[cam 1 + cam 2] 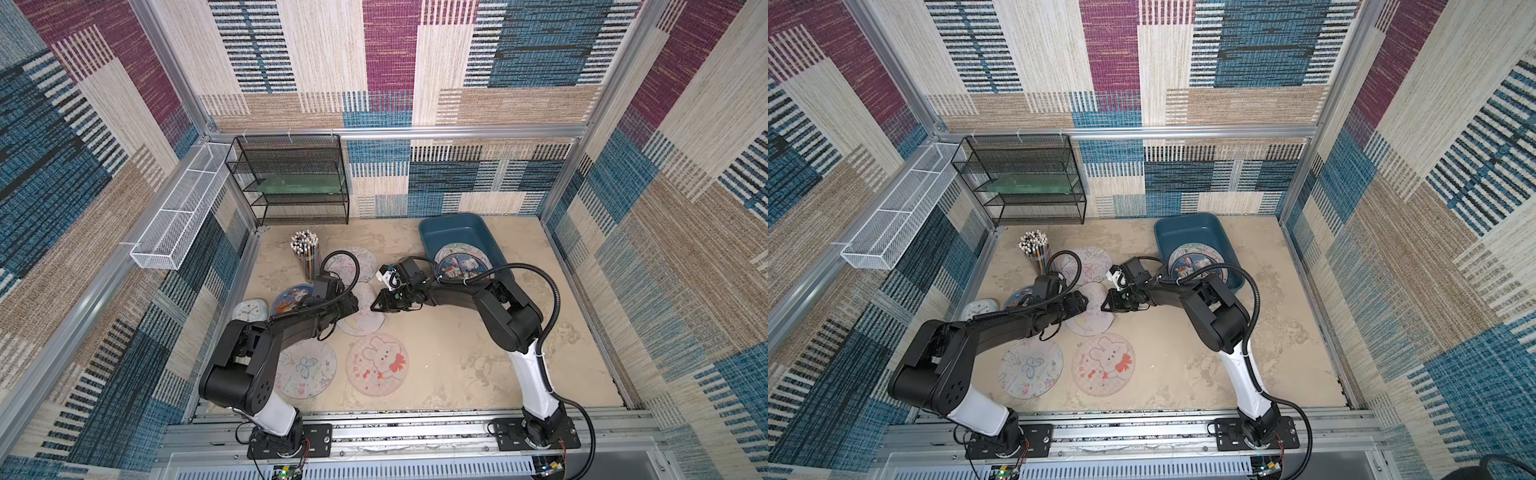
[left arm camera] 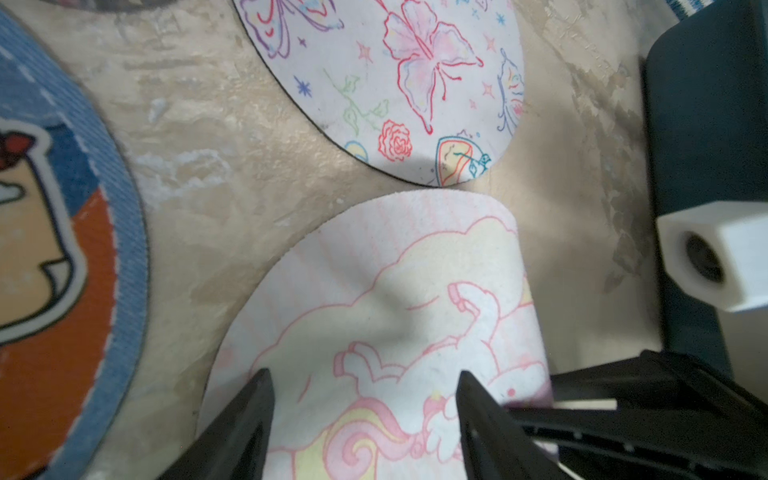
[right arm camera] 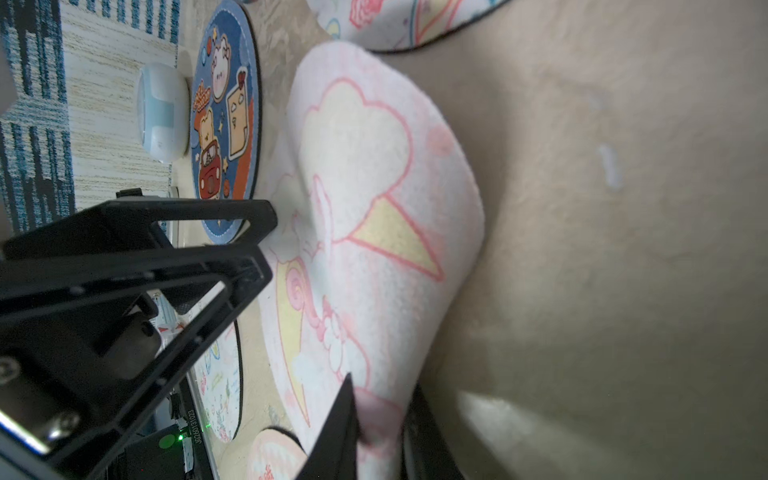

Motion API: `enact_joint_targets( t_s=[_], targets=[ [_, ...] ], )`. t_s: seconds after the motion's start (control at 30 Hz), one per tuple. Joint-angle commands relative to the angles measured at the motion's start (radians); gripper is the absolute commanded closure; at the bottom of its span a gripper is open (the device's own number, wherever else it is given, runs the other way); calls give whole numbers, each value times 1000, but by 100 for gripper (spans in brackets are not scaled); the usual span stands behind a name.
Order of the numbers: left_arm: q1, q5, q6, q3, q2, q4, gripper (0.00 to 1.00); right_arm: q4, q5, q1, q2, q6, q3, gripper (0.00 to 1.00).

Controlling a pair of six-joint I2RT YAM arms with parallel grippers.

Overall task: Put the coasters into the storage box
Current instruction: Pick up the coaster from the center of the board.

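The right gripper (image 3: 376,419) was closed on the rim of the pink unicorn coaster (image 3: 374,199), one finger on each face of the mat. The pinched edge stood raised off the bench (image 3: 602,249) while the rest sagged in a curve, so the mat appeared thin, soft and light, with a fuzzy printed face unlikely to slip. The edge was judged the only practical hold; a flat mat offers nothing else.

The left gripper (image 2: 365,399) stood with its fingers apart, tips over the opposite side of the same coaster; whether they pressed on it could not be determined.

Beyond this, the butterfly-and-rose coaster (image 2: 399,83) lay just beside the unicorn mat, and the dark blue coaster (image 3: 226,116) lay near the clock (image 3: 162,112). In both top views, a butterfly coaster (image 1: 305,370) and a rabbit coaster (image 1: 376,363) lay flat nearer the arm bases.

The storage box (image 1: 451,226) sat at the far right of the bench, already holding several stacked coasters (image 1: 463,264). Several remained outside it; the task was judged partly complete.
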Motion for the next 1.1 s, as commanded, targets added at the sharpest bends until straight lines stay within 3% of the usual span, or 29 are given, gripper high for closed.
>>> enact_joint_targets(
  t_s=[0.0,0.53,1.07],
  targets=[
    [-1,83,13,-8,-12,-24,31,-30,10,-4,-18,-16,4,84],
    [-1,231,80,-81,-144,164,30,-63,29,-31,-85,-60,10,92],
    [-4,397,140,-133,-271,260,30,-150,107,-112,-312,-122,3,92]
  ],
)
